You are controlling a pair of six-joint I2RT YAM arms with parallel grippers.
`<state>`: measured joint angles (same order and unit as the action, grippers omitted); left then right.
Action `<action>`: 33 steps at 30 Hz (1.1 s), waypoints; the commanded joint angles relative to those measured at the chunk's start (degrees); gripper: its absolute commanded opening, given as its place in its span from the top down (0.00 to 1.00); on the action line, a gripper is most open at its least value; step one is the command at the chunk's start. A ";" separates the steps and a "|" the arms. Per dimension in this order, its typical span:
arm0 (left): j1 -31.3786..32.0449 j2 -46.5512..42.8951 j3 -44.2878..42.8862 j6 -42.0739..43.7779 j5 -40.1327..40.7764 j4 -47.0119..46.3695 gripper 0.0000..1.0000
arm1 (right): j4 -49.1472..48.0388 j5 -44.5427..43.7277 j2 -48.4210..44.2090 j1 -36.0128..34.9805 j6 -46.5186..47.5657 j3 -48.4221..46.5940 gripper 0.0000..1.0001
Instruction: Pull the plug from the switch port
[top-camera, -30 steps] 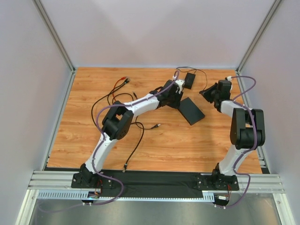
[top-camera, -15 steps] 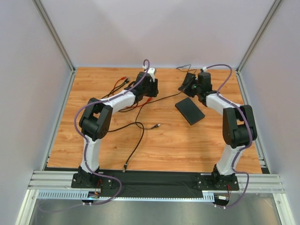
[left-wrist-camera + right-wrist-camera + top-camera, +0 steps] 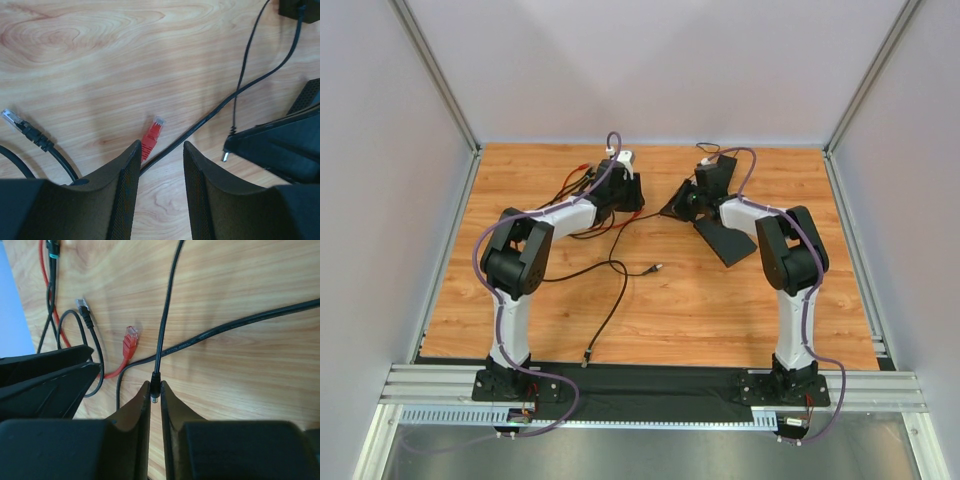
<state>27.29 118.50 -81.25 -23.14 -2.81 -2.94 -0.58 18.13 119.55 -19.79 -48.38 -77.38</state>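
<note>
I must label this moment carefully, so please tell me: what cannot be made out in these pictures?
Sockets of the switch: top view, too small; the right arm covers part.
The adapter: left wrist view, cut off by the top edge.
Cable of the red plug: left wrist view, hidden behind the left end effector.
Sides of the plug: right wrist view, covered by the shut right end effector.

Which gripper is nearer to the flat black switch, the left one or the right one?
Right. The right gripper, shut on a thin cable's plug, sits just left of the switch; the left gripper, open beside a red plug, is farther left.
</note>
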 commanded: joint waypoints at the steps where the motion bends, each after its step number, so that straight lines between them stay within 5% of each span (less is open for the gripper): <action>1: -0.13 -4.59 0.30 -0.59 -1.06 -4.27 0.53 | 5.30 -0.19 -0.27 -0.42 3.36 -4.96 0.84; 6: -0.57 -5.47 1.27 -0.86 -1.67 -5.23 0.53 | 15.67 -9.14 -3.44 -0.42 10.67 -8.66 0.47; 12: -0.75 -5.65 1.97 -1.39 -2.55 -6.20 0.53 | 19.47 -15.93 -8.44 -0.42 16.91 -6.91 0.36; 23: -0.83 -5.91 2.77 -2.18 -3.96 -7.08 0.53 | 21.49 -14.97 -13.20 0.37 16.39 3.20 0.43; 33: -1.18 -5.82 2.94 -2.70 -5.19 -7.17 0.53 | 19.39 -18.04 -23.91 2.21 13.67 20.77 0.75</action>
<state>26.52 116.01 -78.89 -25.21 -6.85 -7.09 20.34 2.79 100.38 -19.07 -34.09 -58.89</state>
